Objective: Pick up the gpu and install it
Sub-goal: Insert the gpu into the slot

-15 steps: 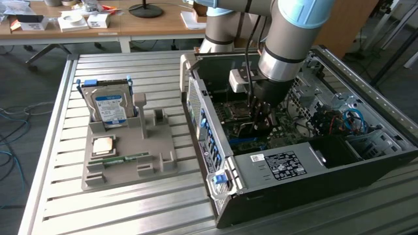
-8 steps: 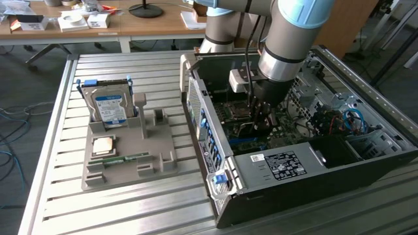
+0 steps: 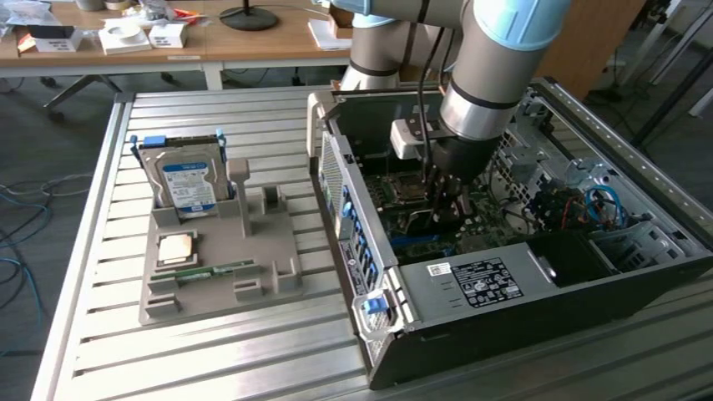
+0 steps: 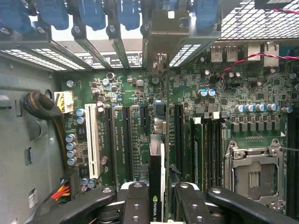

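surface (image 3: 223,351): a ribbed metal top with lots of bare room around the grey tray.
computer case (image 3: 557,326): lies open at the exterior view's right. Its walls stand close around the arm.
robot arm (image 3: 490,58): reaches straight down into the case.
power supply (image 3: 479,280): a grey box at the near end of the case. Its sticker is too small to read.
tray (image 3: 212,292): grey, well apart from the case.
motherboard (image 4: 126,93): green, packed with long black slots and one white slot (image 4: 92,140).
hard drive (image 3: 187,180): stands in the tray and has a blue label.
gpu (image 4: 155,163): a thin black card inside the case, up on its edge over the black slots. Its long side runs from the gripper toward the back wall, where its metal bracket (image 4: 163,37) sits among the blue clips (image 4: 93,14). The word NVIDIA shows on its edge. There is little room on either side.
gripper (image 4: 161,189): its black fingers (image 4: 135,200) pinch the gpu from both sides.
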Robot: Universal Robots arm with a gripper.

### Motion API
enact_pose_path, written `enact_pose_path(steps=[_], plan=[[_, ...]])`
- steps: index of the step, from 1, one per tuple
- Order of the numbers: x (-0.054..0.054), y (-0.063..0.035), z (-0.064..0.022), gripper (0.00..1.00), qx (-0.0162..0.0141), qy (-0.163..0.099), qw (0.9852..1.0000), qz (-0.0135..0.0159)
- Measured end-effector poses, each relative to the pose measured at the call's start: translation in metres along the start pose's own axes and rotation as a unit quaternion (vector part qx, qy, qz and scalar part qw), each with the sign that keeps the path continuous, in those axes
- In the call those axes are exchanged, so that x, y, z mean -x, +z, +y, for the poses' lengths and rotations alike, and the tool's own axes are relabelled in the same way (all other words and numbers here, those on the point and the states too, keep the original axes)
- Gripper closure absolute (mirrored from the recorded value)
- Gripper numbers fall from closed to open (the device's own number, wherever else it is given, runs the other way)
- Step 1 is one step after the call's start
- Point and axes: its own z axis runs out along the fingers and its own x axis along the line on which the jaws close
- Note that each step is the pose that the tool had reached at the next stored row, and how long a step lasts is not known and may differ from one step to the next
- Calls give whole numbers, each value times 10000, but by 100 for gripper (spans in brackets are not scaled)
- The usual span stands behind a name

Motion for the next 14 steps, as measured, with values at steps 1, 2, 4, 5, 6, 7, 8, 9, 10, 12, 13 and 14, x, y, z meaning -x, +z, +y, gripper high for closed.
enact_pose_path(steps=[1,2,4,5,6,7,8,9,10,12,13,14], plan=[[0,0,0,74,0,0,10000,0],[0,0,0,74,0,0,10000,1],[1,1,0,74,0,-4,10000,-1],[1,1,0,74,0,-12,10000,-1],[1,1,0,74,1,-26,10000,-1],[1,1,0,74,1,-44,10000,-1],[1,1,0,74,3,-70,10000,-1],[2,2,0,74,4,-105,9999,-1],[2,2,0,74,4,-126,9999,-1],[2,1,0,74,5,-139,9999,-1],[2,1,0,74,5,-139,9999,-1],[2,1,0,74,5,-140,9999,-1]])
